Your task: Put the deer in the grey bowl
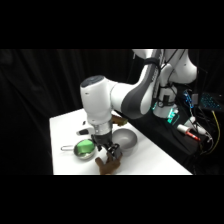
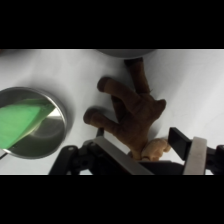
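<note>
The deer (image 2: 131, 111), a brown plush animal with splayed limbs, lies on the white table; in the side view the deer (image 1: 107, 165) is near the front edge. My gripper (image 2: 156, 151) is low over it and open, one finger (image 2: 116, 156) on each side of its tan end. In the side view the gripper (image 1: 111, 152) hangs right above the deer. The grey bowl (image 1: 125, 138) stands just behind and to the right of the gripper, with only the bowl's rim (image 2: 125, 51) showing at the top of the wrist view.
A handled silver pan with green inside (image 1: 84, 148) stands to the left of the gripper, and the same pan (image 2: 31, 122) is close beside the deer's limbs. A brown object (image 1: 119, 120) is partly hidden behind the arm. The table's front edge is near the deer.
</note>
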